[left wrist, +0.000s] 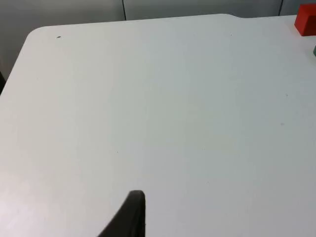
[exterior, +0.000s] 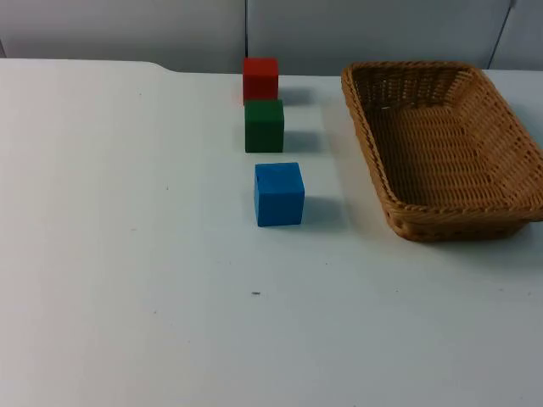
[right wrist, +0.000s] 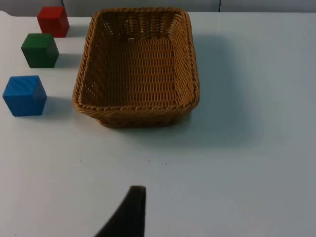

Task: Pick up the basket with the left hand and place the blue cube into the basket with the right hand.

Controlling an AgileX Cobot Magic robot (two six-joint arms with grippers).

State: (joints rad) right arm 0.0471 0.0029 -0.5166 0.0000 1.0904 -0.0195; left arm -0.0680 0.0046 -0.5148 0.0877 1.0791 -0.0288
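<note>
The basket (exterior: 441, 144) runs off the top view's right edge. In the left wrist view the red cube (left wrist: 306, 23) is cut by the frame, and a green sliver (left wrist: 314, 50) barely shows.

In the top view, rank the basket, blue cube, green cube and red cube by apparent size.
1. basket, by far the largest.
2. blue cube.
3. green cube.
4. red cube.
The cubes may well be equal; the blue one simply sits nearest the camera.
</note>
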